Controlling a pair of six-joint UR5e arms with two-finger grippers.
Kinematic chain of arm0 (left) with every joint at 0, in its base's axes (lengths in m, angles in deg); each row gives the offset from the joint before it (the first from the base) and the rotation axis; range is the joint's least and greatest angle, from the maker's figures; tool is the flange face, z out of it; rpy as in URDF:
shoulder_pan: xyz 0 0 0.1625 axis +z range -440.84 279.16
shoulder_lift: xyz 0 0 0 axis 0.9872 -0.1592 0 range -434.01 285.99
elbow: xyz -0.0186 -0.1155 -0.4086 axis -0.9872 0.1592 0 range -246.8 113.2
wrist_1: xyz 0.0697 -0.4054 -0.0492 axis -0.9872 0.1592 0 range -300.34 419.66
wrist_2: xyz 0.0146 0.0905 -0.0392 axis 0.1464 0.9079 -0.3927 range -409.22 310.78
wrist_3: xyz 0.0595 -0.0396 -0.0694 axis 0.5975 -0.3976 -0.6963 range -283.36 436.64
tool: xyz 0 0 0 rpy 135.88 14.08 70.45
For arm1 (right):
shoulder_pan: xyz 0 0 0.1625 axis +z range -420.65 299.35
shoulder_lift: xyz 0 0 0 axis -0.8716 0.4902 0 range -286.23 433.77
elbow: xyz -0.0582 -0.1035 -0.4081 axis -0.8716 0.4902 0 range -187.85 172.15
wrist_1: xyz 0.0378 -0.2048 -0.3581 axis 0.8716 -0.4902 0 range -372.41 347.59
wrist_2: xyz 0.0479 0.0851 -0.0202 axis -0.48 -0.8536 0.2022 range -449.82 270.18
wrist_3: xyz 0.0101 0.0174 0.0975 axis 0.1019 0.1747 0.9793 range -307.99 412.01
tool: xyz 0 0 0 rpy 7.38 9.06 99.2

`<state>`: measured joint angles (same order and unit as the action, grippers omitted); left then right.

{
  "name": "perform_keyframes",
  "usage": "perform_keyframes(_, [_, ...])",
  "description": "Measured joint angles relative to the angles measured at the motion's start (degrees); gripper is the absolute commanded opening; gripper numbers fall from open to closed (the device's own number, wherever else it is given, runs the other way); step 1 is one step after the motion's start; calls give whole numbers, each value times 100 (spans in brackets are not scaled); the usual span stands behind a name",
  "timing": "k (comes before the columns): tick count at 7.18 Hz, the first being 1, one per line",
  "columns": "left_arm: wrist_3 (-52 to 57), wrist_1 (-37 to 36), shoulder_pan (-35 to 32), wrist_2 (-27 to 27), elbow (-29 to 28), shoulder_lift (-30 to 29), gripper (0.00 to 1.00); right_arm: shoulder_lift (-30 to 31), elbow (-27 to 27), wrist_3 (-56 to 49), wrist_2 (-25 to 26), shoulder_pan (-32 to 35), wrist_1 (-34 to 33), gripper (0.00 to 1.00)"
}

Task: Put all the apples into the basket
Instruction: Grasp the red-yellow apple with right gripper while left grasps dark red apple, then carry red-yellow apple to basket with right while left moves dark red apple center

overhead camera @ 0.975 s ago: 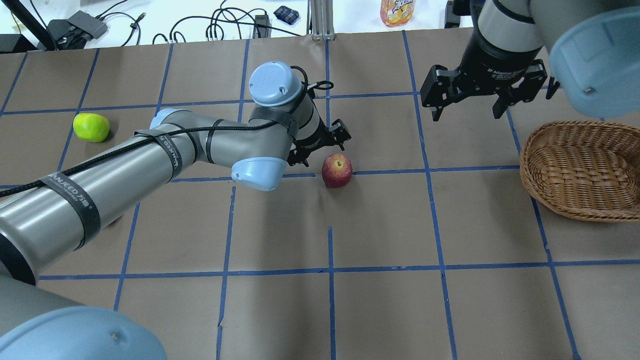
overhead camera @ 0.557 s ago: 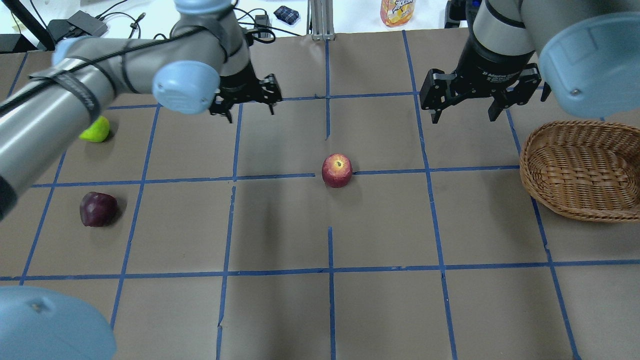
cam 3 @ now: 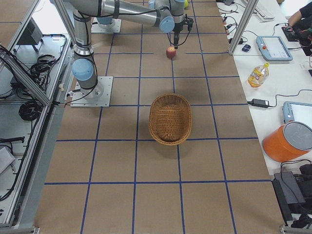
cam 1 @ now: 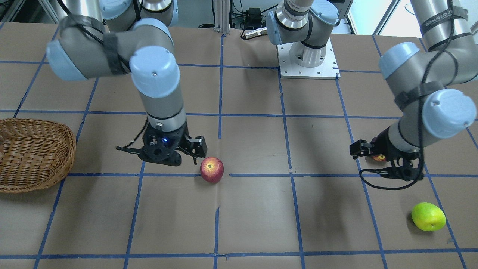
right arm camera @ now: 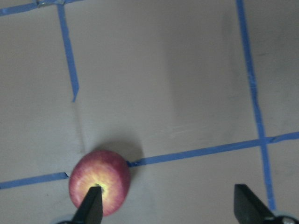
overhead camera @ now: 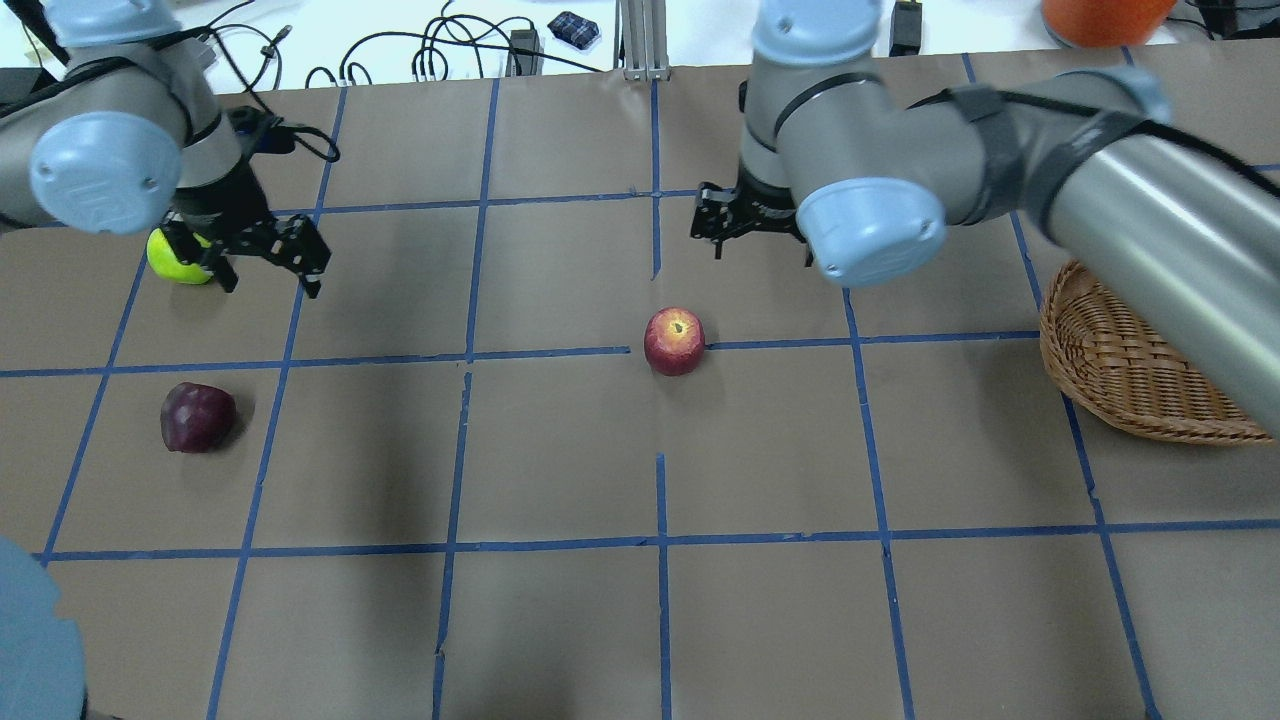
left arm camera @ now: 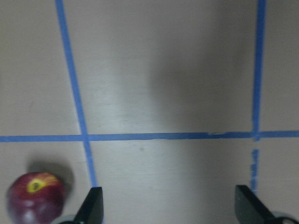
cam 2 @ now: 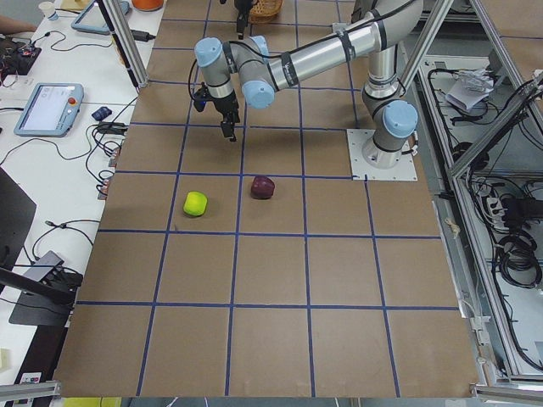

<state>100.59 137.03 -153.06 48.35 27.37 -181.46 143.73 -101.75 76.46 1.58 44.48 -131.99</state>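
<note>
The left arm [overhead camera: 110, 150] reaches forward on its own side. Its wrist is bent so that the left hand [overhead camera: 270, 272] points straight down, with its 2 fingers spread wide apart. The right arm [overhead camera: 1100, 200] stretches across toward the middle. The right hand [overhead camera: 762, 248] also points straight down, with its 2 fingers spread wide.

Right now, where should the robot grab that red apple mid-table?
Probably straight down from above, with the right tool closing across the widest middle of the red apple. It sits upright, yellowish stem end facing up, so its round sides are exposed, and that open tool hangs near it.
</note>
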Motion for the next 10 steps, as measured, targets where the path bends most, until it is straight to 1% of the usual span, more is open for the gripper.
perform_keyframes(1, [770,-63,556,-73,174,9,100,-279,-5,226,-42,222,-271,100])
perform_keyframes(2, [1500,-155,1069,-275,321,-45,100,-447,-35,267,-101,324,-380,100])
perform_keyframes(3, [2025,-232,1420,-427,487,-105,100,-584,-65,190,-249,361,-422,100])
perform_keyframes(4, [2278,-410,1590,-497,732,-158,100,-706,-85,107,-423,374,-437,100])
perform_keyframes(6, [2410,-1145,1681,-535,1354,-243,100,-883,-102,-10,-525,383,-442,100])
perform_keyframes(7, [2418,-1396,1689,-582,1562,-266,11,-977,-100,-41,-534,385,-453,100])
perform_keyframes(8, [2474,-1671,1691,-704,1676,-276,0,-1090,-99,-55,-538,385,-542,82])
perform_keyframes(9, [2549,-1928,1690,-815,1719,-248,0,-1169,-101,-60,-538,385,-708,61])
perform_keyframes(10, [2552,-2039,1667,-865,1726,-171,0,-1194,-94,-62,-537,384,-816,48])
